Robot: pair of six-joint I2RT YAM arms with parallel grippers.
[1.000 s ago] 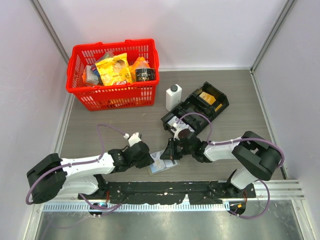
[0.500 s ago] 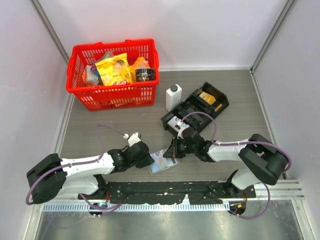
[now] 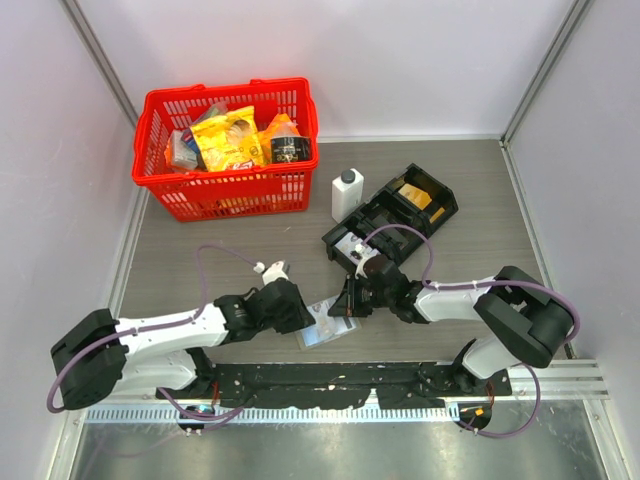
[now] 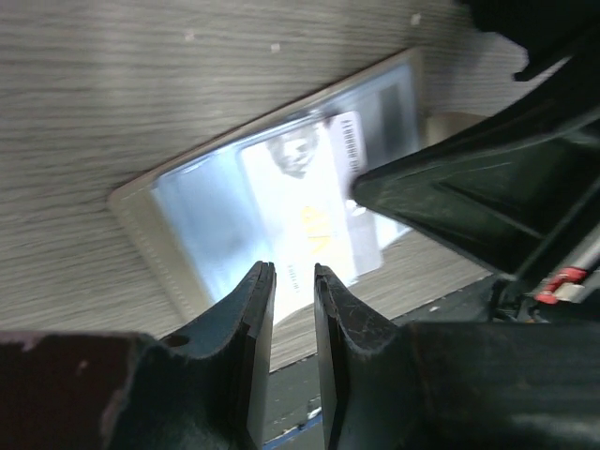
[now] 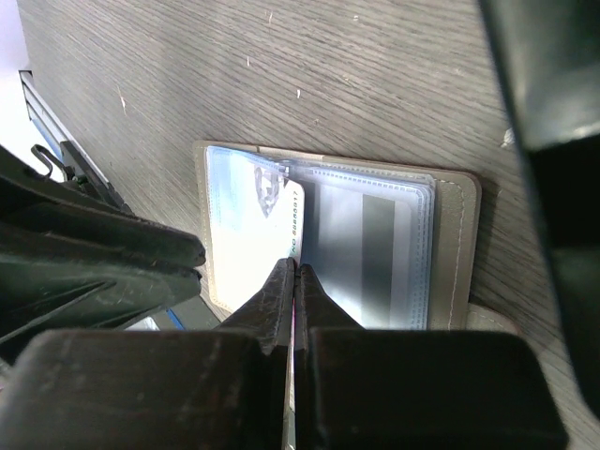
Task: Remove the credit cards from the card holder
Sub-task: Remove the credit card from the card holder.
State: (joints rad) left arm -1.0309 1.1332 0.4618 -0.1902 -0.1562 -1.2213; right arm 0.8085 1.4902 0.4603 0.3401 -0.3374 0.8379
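The card holder (image 3: 322, 326) lies open on the table between my two grippers, with a tan border (image 5: 457, 246) and clear shiny sleeves (image 4: 192, 220). A white credit card (image 5: 251, 234) (image 4: 314, 211) lies on its left half. My right gripper (image 5: 293, 268) (image 3: 341, 307) is shut, its tips pinching the card's inner edge at the fold. My left gripper (image 4: 293, 272) (image 3: 300, 318) hovers at the holder's near left edge. Its jaws stand a narrow gap apart with nothing between them.
A red basket (image 3: 225, 150) full of packets stands at the back left. A white bottle (image 3: 346, 193) and a black compartmented tray (image 3: 400, 213) sit just behind the right arm. A black rail (image 3: 330, 380) runs along the near table edge.
The right gripper's jaws have shut at the card's edge. The left arm has shifted slightly; the holder has stayed in place.
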